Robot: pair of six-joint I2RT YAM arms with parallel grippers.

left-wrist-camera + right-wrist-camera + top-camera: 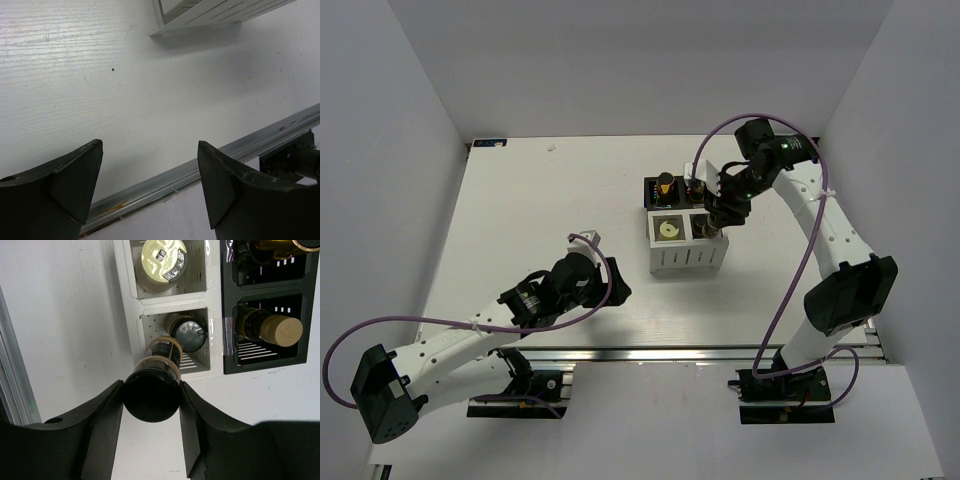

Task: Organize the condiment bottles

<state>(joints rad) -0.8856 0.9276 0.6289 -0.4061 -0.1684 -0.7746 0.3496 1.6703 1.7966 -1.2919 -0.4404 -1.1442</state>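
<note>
— What do we see at the left of the overhead view?

— Our left gripper point(617, 285), low over the white desk point(530, 200) in the lower left-centre of the frame. Its jaws stand wide apart and hold nothing. From its own wrist camera we see only bare desk between the two fingers, a metal rail point(200, 167) slanting across the lower right, and a corner of the box point(215, 12) at the top edge. All the bottles are well apart from it.

— And in the middle?

— The box, its white half toward the bottom of the frame and its black half above. The cream conical bottle point(669, 229) stands in the white half's left compartment. The two tall dark bottles point(665, 185) stand in the black half, one to each compartment.

— Then the right?

— Our right gripper point(716, 226) hangs over the white half's right compartment, closed on a brown jar point(162, 352). In the wrist view the jar's dark cap fills the frame's centre, pressed between both fingers point(107, 415), and the jar tilts away toward the compartment just above it in the frame. A second jar point(190, 335) with a dark cap already sits inside that compartment. Whether the two jars touch, we cannot tell.
</note>
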